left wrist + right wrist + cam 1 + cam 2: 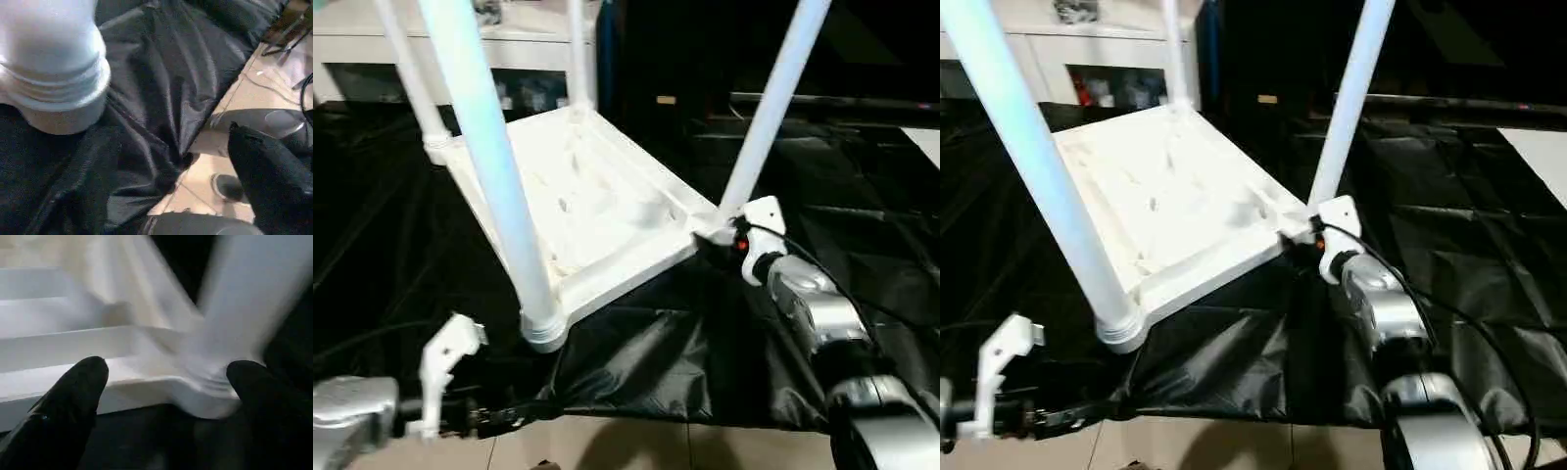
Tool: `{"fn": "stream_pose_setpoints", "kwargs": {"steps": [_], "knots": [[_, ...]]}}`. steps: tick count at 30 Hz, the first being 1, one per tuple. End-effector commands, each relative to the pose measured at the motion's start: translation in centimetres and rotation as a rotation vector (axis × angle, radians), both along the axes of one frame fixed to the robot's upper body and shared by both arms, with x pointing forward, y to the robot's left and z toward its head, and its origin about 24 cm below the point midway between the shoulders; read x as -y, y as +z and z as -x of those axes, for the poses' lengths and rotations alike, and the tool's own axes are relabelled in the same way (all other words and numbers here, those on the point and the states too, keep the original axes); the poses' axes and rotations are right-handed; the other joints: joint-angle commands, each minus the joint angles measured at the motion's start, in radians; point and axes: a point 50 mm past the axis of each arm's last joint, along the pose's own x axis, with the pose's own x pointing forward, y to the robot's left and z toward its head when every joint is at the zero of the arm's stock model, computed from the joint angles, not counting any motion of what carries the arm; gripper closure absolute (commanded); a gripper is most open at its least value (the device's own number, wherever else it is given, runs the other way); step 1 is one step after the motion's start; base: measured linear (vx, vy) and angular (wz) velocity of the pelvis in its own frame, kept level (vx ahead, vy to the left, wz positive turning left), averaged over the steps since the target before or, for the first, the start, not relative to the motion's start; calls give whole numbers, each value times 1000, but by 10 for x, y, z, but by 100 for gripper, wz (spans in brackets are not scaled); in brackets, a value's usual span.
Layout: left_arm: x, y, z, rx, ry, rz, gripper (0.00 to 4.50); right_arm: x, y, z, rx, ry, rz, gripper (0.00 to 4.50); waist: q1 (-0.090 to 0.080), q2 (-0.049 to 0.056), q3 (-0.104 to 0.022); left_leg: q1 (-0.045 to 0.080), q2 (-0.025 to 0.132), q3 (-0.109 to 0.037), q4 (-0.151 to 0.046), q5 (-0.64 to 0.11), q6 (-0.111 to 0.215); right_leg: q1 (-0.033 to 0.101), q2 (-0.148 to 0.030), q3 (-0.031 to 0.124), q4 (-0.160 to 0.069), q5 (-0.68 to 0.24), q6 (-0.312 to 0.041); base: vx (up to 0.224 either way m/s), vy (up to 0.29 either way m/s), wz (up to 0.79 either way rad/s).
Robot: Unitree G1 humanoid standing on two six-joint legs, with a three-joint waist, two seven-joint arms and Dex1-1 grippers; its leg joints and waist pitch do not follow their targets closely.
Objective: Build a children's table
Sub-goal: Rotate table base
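Nearest to me, at about 7 o'clock in the head view, I have the left end effector [494,419] low over the front edge of the black sheet [636,372]. The left wrist view shows two black fingers [274,181] with nothing against them. The jaws are open in that view, and the unit is clear of all parts and holds nothing. It sits just beside the near-left leg [494,186], which I judge to be a stand-off position that leaves the joint unobstructed.

The children's table [597,206] lies upside down at centre on the sheet, ribbed underside facing up. This orientation presents the corner sockets upward, so each leg goes in from above. The collar of the near-left leg [54,98] is seated in its socket at 7 o'clock of the top.

At 4 o'clock, the right end effector [166,396] is wide open, with its two fingers [73,391] standing either side of the near-right corner socket [705,230]. The near-right leg [769,108] rises from that socket toward 1 o'clock. No contact is visible. I judge this placement as preparation to brace or test the corner.

Farther out, the far-left leg [406,69] stands at 10 o'clock and the far-right leg [576,49] at 12 o'clock. With all four legs upright, I judge assembly to be nearly complete; seating checks and turning the table over remain.
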Motion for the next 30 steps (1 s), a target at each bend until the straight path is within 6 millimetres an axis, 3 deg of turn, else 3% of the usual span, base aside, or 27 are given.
{"fn": "stream_pose_setpoints", "kwargs": {"steps": [1, 5, 11, 17, 24, 26, 30], "knots": [[-7, 13, -13, 137, 53, -6, 14, 3, 10, -6, 47, -19, 1, 0, -4, 12, -53, 14, 9, 1, -76, -369, -17, 28, -38, 37, -85, -351, -173, 0, 0, 0], [1, 28, -33, 311, 104, 101, 2, -4, 5, -3, 42, 26, 30, 0, -5, 10, -59, 12, 10, 3, -72, -315, -9, 37, -38, 38, -76, -280, -194, 0, 0, 0], [19, 34, -46, 366, 82, 201, 2, -6, -10, 4, 16, 29, 112, 0, -4, 5, -63, 7, 9, 7, -66, -246, 7, 42, -37, 39, -68, -220, -210, 0, 0, 0], [45, 33, -69, 410, 69, 285, 2, -18, -24, 14, -28, 82, 165, 0, -6, 6, -64, 9, 10, 8, -66, -258, 3, 44, -39, 39, -70, -227, -208, 0, 0, 0], [80, 45, -68, 351, -115, 417, 2, -40, -29, 12, -43, 138, 161, 0, -7, 6, -63, 8, 11, 6, -66, -274, -3, 43, -41, 39, -69, -255, -214, 0, 0, 0], [82, 45, -67, 347, -125, 421, 2, -40, -29, 12, -43, 138, 158, 0, -10, 6, -63, 7, 11, 5, -67, -265, -3, 46, -39, 39, -67, -239, -210, 0, 0, 0], [105, 46, -57, 271, -259, 489, 2, -56, -20, 6, -15, 183, 148, 0, -14, 2, -65, 4, 10, 6, -64, -236, 2, 49, -39, 38, -62, -206, -220, 0, 0, 0]]}}
